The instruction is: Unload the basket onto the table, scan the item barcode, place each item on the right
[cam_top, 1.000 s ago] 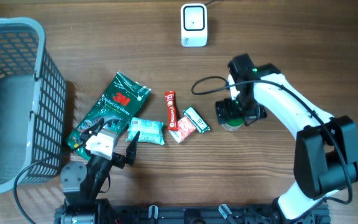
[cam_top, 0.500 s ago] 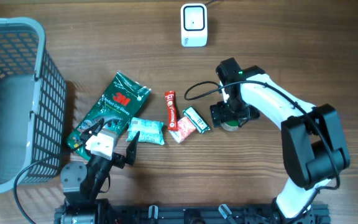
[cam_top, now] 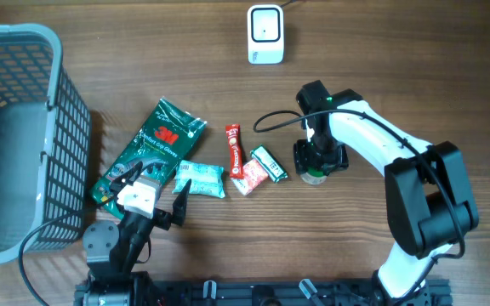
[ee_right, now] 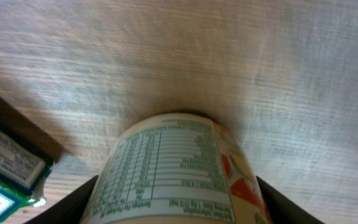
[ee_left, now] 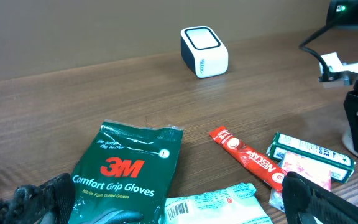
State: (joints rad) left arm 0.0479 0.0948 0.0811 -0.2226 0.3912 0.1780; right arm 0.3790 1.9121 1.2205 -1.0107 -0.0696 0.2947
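Note:
A can with a green-printed nutrition label (ee_right: pixel 173 168) stands upright on the wooden table, right of the loose packets. My right gripper (ee_right: pixel 176 190) comes down over it, with a black finger pressed against each side of the can (cam_top: pixel 315 175). From overhead the right gripper (cam_top: pixel 317 160) hides most of the can. The white barcode scanner (cam_top: pixel 264 34) sits at the far middle of the table, also in the left wrist view (ee_left: pixel 204 51). My left gripper (cam_top: pixel 153 189) rests open at the near left, its fingers spread over the packets (ee_left: pixel 176 205) and holding nothing.
A grey mesh basket (cam_top: pixel 58 51) stands at the left edge. A green 3M glove pack (cam_top: pixel 156 144), a teal packet (cam_top: pixel 201 178), a red Nescafe stick (cam_top: pixel 234 146), a pink packet (cam_top: pixel 249 176) and a green box (cam_top: pixel 269 163) lie between the arms.
The right arm moved left a little and settled over the can, and its jaws narrowed from wide open onto the can's sides. The left arm has not moved.

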